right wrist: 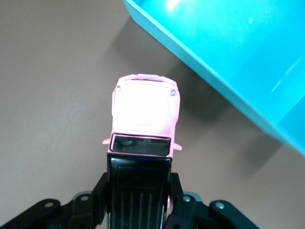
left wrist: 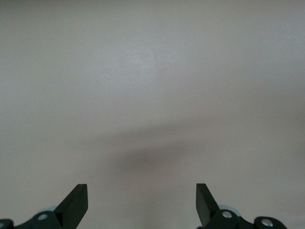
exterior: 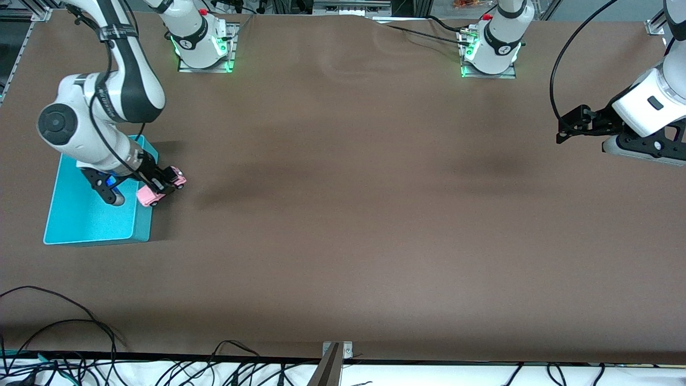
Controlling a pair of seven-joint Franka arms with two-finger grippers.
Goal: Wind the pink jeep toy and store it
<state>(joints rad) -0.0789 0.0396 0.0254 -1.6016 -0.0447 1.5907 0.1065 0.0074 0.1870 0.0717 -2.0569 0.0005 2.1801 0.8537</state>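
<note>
Two arms over one brown cloth-covered table (exterior: pixel 343 225), cloth matte, faintly rippled near the edge where the bases stand.

Turquoise bin (exterior: pixel 86 214): shallow, rectangular, smooth plastic, at the right arm's end of the table. Right arm covers part of its interior in the front view.

Right gripper (exterior: pixel 161 182) sits over the bin's edge that faces the table's middle, fingers clamped on the jeep (exterior: pixel 159 188). Jeep held up in the air, partly over the bin rim, partly over cloth beside it. Right wrist view: jeep (right wrist: pixel 143 119) juts out from between the fingers, glossy pink hood forward, black ribbed roof between them; wheels hidden; bin wall (right wrist: pixel 224 76) just beside it.

Left gripper (exterior: pixel 569 124) waits over the left arm's end of the table, fingers (left wrist: pixel 76 202) spread apart, nothing between them. Left arm cut off by the picture's edge.
</note>
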